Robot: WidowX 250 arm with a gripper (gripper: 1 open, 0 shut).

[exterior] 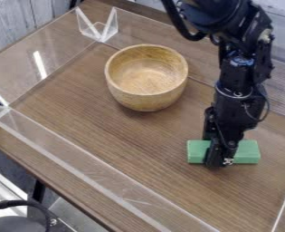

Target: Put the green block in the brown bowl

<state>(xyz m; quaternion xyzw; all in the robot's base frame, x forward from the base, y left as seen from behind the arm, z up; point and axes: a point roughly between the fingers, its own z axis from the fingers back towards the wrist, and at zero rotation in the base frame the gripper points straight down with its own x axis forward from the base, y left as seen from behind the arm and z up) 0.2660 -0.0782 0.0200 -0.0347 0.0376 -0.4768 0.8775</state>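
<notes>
arm (235, 54): black, jointed, bulky segments | blue accent mid-arm | gripper (221, 156): black, narrow

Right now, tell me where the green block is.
The block lies on the table's right side, under the end effector, right of and nearer the camera than the bowl.

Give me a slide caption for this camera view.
Fingers closed on the green block, the empty brown bowl nearby.
</notes>
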